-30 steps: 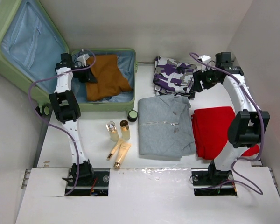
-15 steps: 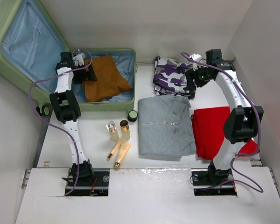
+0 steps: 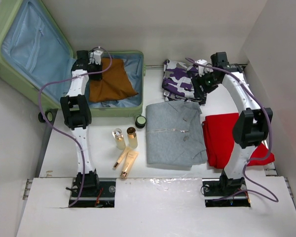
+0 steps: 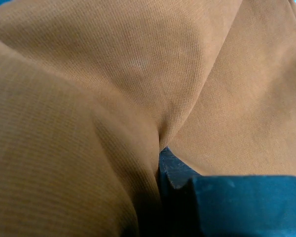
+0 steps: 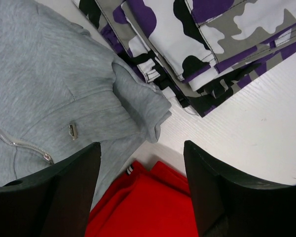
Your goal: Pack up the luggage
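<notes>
- Top external view: the luggage [image 3: 29, 44] lies open at far left, with a brown garment [image 3: 113, 81] inside.
- The left gripper [image 3: 97, 66] is down in the shell, nearly closed. Cloth puckers into its jaws, which I read as a pinch, placing the garment.
- The right gripper [image 5: 142, 148] hangs wide and empty above the grey hoodie [image 5: 49, 89], beside the camouflage garment [image 5: 187, 29].
- Next, I reckon: release left, then drop right onto a folded edge.

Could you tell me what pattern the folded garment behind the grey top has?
The folded garment is purple-black-white camouflage, clearest in the right wrist view.
</notes>
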